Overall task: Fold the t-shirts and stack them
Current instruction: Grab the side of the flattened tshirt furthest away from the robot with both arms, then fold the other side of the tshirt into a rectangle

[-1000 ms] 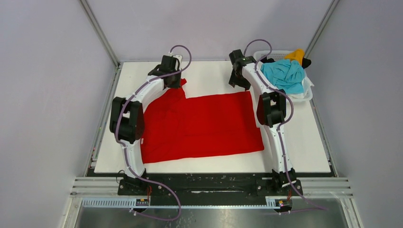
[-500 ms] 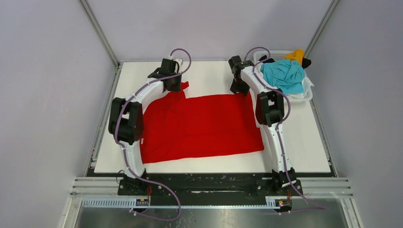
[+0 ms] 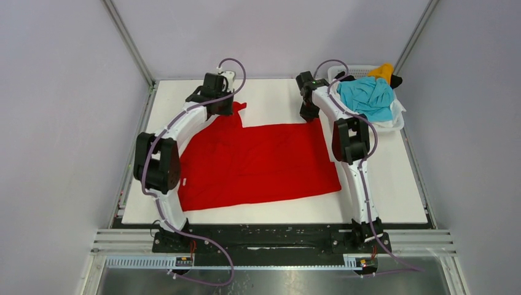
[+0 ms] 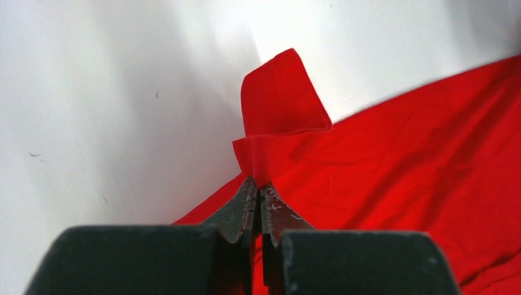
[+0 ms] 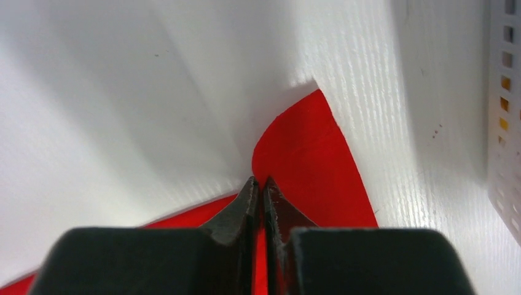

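A large bright red t-shirt (image 3: 258,163) lies spread across the middle of the white table. At its far left corner my left gripper (image 4: 258,183) is shut on a raised fold of the red cloth (image 4: 279,104). My right gripper (image 5: 259,182) is shut on the shirt's far right corner (image 5: 307,160), with red cloth running between its fingers. In the top view the left gripper (image 3: 220,106) and the right gripper (image 3: 309,112) both sit at the shirt's far edge. More t-shirts, turquoise (image 3: 368,97), yellow-orange (image 3: 384,70) and black (image 3: 396,80), are piled in the basket.
A white plastic basket (image 3: 393,123) stands at the table's far right corner, close beside the right arm; its perforated wall (image 5: 507,123) shows in the right wrist view. Grey walls and metal frame posts enclose the table. Bare white table (image 3: 270,98) lies beyond the shirt.
The right gripper came down onto the shirt's far right corner and shut on it. The left arm shifted slightly left, drawing the shirt's left side with it.
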